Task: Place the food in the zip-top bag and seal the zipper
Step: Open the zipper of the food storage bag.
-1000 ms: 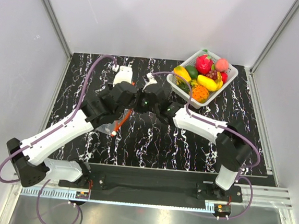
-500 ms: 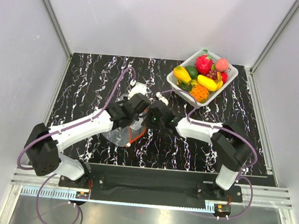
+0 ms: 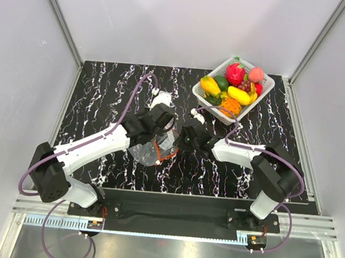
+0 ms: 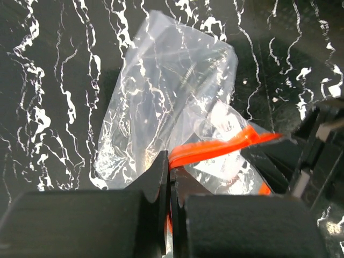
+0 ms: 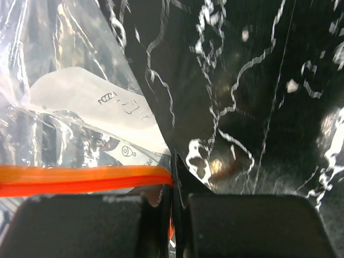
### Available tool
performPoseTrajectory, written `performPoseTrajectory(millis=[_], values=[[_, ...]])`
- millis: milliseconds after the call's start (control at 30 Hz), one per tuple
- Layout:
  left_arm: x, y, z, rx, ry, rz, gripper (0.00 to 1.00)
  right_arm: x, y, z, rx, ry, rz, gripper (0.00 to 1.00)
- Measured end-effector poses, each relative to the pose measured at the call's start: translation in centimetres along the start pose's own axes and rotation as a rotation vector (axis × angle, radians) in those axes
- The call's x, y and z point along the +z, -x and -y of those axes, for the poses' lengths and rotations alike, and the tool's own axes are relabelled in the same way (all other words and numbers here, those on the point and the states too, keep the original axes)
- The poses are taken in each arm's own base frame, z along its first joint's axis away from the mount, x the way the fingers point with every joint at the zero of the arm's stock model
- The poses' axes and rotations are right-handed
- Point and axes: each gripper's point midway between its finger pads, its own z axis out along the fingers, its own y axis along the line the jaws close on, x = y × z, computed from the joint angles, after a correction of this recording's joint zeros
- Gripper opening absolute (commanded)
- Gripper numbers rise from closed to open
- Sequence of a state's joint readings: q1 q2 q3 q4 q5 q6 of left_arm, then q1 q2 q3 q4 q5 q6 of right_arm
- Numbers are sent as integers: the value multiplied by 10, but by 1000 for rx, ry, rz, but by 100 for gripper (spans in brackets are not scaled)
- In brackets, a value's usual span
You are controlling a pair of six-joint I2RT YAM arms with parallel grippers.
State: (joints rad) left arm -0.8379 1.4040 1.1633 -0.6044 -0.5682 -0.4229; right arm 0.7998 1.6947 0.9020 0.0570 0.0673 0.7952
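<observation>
The clear zip-top bag [image 3: 146,152] hangs crumpled between my two grippers over the middle of the black marbled table. Its orange zipper [image 4: 220,148] runs between them. My left gripper [image 4: 171,166] is shut on one part of the zipper [image 3: 167,157]. My right gripper [image 5: 173,167] is shut on another part of the zipper [image 5: 80,179]. In the top view the left gripper [image 3: 158,140] and right gripper [image 3: 179,145] sit close together. The bag [image 4: 161,91] looks empty, with a white label [image 5: 91,102] inside. The food [image 3: 233,86] lies in the basket.
A white slotted basket [image 3: 267,86] stands at the back right corner of the table, heaped with toy fruits and vegetables. Grey walls close in the table on the left, back and right. The right gripper's black fingers [image 4: 301,161] show at the right of the left wrist view.
The left arm has swung in and both grippers have moved right and nearer with the bag. The right gripper has shifted a little to the right along the zipper.
</observation>
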Motion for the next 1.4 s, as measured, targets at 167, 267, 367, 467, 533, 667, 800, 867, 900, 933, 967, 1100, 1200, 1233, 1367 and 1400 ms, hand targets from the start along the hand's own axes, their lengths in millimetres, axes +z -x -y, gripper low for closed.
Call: performPoseTrajectory(millis=[167,267,367,467,533,667,800,867,900,933,967,1100,1200,1233,1367,1400], values=[[-9,13,0,6,-6,9,0,-4,21,-6,-13,35,50,6],[-8,17,2,7,-6,13,0,-4,26,-7,-36,36,54,21],[0,17,5,7,-1,7,0,-6,23,3,-54,4,35,29],[13,11,12,15,-7,-15,0,-14,22,9,-60,-19,21,55],[22,7,19,17,-23,-30,0,-27,24,8,-68,-15,27,59],[30,5,31,9,-66,-40,0,-61,37,-2,-66,30,75,59],[32,7,41,-4,-108,-35,0,-93,48,-12,-60,83,134,31],[32,8,44,-7,-121,-35,0,-105,51,-16,-53,109,157,16],[32,8,45,-9,-128,-35,0,-108,52,-17,-52,119,161,13],[32,8,47,-12,-133,-36,0,-110,53,-19,-48,129,165,10],[32,7,47,-14,-137,-38,0,-111,53,-22,-45,140,165,8],[31,7,51,-25,-156,-44,0,-101,47,-31,-31,186,127,2],[31,6,53,-27,-163,-47,0,-87,43,-39,-5,220,101,0],[31,6,53,-30,-165,-47,0,-83,43,-40,5,226,100,0],[30,6,56,-38,-181,-52,0,-68,42,-47,43,254,87,0],[30,6,57,-43,-187,-54,0,-64,42,-48,48,256,86,0]])
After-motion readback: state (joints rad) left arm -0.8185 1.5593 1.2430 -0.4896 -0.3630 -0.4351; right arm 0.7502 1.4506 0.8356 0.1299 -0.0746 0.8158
